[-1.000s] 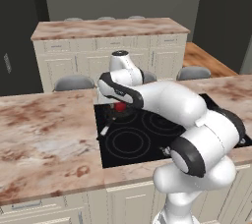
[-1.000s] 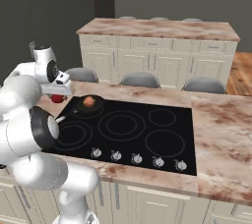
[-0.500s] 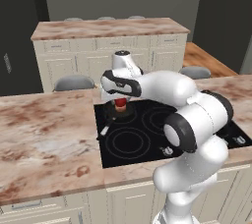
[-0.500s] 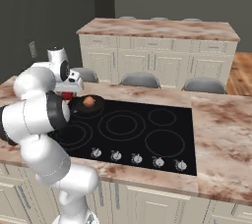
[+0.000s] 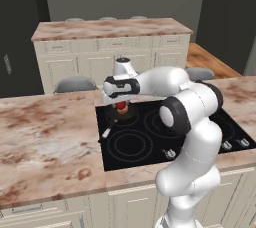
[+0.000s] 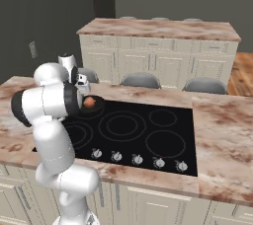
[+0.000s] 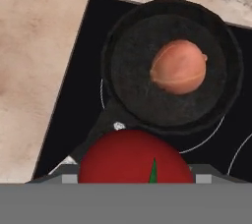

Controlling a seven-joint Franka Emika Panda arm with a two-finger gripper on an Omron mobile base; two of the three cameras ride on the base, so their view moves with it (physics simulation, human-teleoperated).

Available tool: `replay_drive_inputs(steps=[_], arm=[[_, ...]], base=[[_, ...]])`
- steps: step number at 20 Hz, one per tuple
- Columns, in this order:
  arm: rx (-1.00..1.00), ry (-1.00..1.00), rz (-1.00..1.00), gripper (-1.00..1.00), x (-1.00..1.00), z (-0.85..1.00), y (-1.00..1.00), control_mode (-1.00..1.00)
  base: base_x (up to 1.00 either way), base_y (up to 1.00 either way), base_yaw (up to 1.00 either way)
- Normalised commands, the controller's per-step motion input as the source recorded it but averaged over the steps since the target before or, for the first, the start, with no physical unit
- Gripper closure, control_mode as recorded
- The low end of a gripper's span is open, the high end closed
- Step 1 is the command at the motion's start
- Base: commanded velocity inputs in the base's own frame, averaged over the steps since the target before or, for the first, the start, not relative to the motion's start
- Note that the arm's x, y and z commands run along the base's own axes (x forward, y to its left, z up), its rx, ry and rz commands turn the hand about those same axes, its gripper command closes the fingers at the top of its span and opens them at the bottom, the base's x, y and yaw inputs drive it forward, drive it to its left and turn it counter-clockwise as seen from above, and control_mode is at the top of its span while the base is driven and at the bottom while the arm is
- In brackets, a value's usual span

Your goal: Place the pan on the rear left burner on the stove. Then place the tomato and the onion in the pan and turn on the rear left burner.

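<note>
Black stove [image 5: 150, 137] set in marble counter [image 5: 45, 142]; island [image 5: 110, 39] behind.

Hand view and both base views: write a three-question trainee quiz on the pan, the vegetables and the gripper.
1. True or false: the onion already lies in the pan.
2. What does the gripper hold?
A. the pan's handle
B. the tomato
C. a stove knob
3. Fill in: the pan sits on the ______ corner burner of the stove, seen from the robot.

Key
1. True: it rests on the pan's floor.
2. B: the red ball sits between the fingers, above the pan's handle side.
3. Rear left.
</note>
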Motion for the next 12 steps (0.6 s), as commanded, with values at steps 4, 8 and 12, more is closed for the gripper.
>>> replay_drive_inputs(steps=[4,8,12], arm=[[0.0,0.0,0.06,1.0,0.39,-0.37,0.0,-1.0],[0.0,0.0,0.06,1.0,0.39,-0.43,0.0,-1.0],[0.0,0.0,0.05,1.0,0.23,-0.29,0.0,-1.0]], base=[[0.0,0.0,0.0],[0.0,0.0,0.0],[0.0,0.0,0.0]])
